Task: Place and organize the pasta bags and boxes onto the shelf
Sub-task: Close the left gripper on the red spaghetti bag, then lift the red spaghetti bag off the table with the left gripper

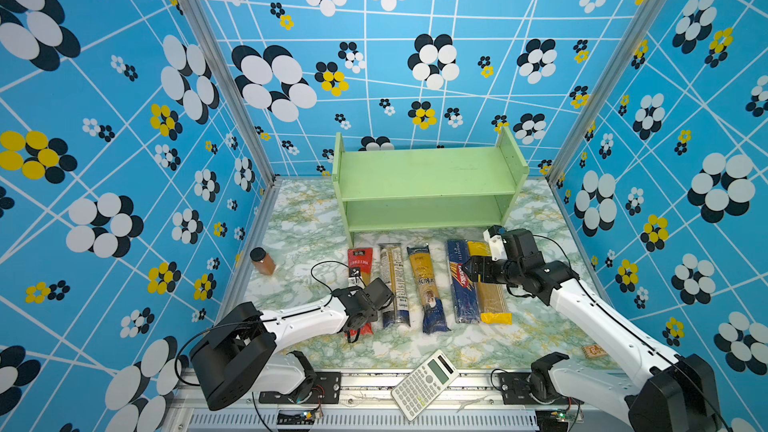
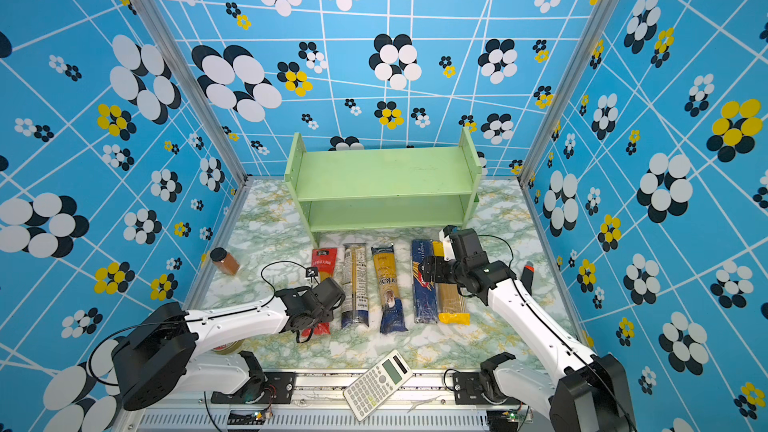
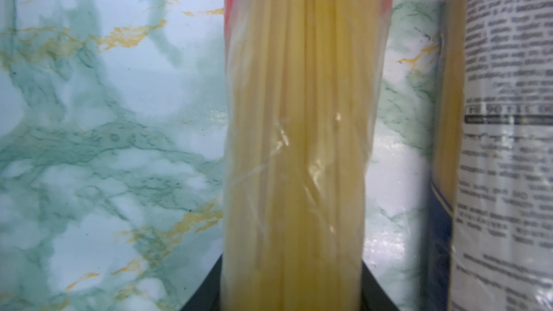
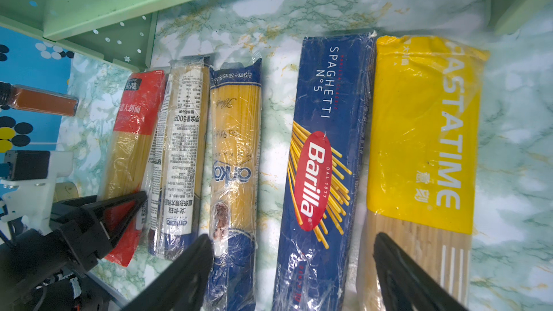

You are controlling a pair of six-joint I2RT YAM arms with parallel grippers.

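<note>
"Red-ended clear bag [image 1: 360, 261] first. Where did it lie?" the inspector asked.

"Flat on the marble-patterned tabletop [image 1: 299, 222], sir. It was leftmost of five spaghetti packs set side by side in front of the light-green shelf [image 1: 428, 168]. Its far end was near the shelf's left foot."

"And the left gripper [image 1: 365, 305]?"

"Down over the bag's middle. In the left wrist view the dark fingers [image 3: 209, 291] sat against both long sides of the pack with no gap showing. I recorded it as closing on the red-ended clear bag."

"The neighbouring packs?"

"Going rightward, a clear/navy bag [image 1: 395, 284] lay just beside it, then a yellow-navy bag [image 1: 428, 288]. After a strip of bare tabletop came a dark blue Barilla box [image 4: 323, 160], touching a yellow bag [image 4: 425, 133] along its length. All lay lengthwise toward the shelf."

"The right gripper [image 4: 293, 237]?"

"Above the Barilla box, jaws wide apart, gripping nothing. In the right wrist view one finger showed in front of the yellow-navy bag's edge and the other in front of the yellow bag."

"Anything further out?"

"A small brown jar with a black lid [image 1: 262, 260] was near the tabletop's left edge, well apart from the packs. A white calculator [image 1: 424, 384] lay at the front, across the rail between the two arm bases."
</note>
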